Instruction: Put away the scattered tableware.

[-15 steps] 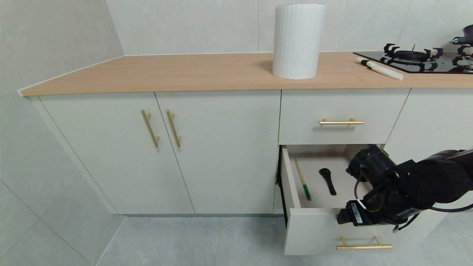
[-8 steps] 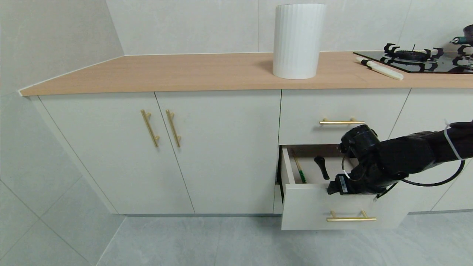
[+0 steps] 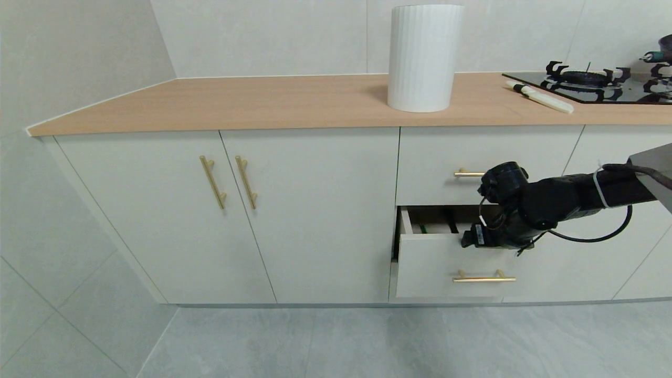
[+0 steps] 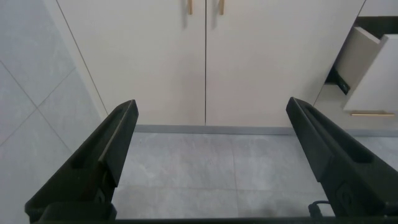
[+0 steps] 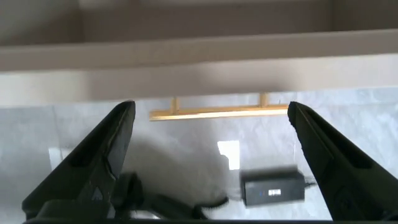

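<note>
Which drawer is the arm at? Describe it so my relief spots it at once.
Find the wooden countertop and the white ribbed cylinder on it; three drawers stack below. It is the middle drawer, by the right gripper. Unlike the flush upper drawer, it juts out, partly open.

Two cabinet doors [image 3: 142, 220], three drawers [image 3: 446, 152], four gold handles [image 3: 213, 182] in view, one white ribbed canister [image 3: 423, 58], one knife [image 3: 538, 97], one hob [image 3: 585, 80]; inside the middle drawer [image 3: 425, 265], perhaps one green-tipped stick [image 3: 429, 229].
</note>
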Robot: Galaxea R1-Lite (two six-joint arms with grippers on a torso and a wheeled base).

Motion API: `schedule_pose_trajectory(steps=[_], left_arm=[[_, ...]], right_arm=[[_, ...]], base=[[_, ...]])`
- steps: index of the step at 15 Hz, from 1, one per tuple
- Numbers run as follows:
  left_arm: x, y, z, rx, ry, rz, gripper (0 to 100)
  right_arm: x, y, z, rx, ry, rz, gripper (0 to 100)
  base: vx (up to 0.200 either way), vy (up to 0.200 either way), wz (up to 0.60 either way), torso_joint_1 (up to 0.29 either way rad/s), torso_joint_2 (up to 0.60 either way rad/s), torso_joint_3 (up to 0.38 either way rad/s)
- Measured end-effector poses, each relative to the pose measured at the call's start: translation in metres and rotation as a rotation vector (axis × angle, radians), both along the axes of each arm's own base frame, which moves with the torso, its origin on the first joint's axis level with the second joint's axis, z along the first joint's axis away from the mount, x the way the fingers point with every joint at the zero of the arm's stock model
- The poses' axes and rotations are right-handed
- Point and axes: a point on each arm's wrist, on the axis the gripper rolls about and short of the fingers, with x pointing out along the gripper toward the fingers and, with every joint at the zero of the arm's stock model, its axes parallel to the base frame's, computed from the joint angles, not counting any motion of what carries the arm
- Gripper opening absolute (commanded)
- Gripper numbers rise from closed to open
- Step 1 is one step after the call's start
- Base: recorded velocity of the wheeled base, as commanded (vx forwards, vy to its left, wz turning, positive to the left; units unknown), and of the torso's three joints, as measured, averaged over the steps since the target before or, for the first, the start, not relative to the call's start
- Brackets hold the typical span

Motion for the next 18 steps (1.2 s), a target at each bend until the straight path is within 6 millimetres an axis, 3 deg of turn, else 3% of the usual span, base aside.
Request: schedule_pose_trajectory(steps=[14, 18], left_arm=[[0.0, 0.0, 0.0, 0.0, 0.0, 0.0, 100], [0.0, 0.0, 0.0, 0.0, 0.0, 0.0, 100]], right_arm=[[0.041, -0.035, -0.027, 0.005, -0.22, -0.139, 100], [0.051, -0.036, -0.03, 0.059, -0.321, -0.188, 100]], base=[[0.0, 0.0, 0.0, 0.0, 0.0, 0.0], [0.0, 0.0, 0.0, 0.0, 0.0, 0.0]])
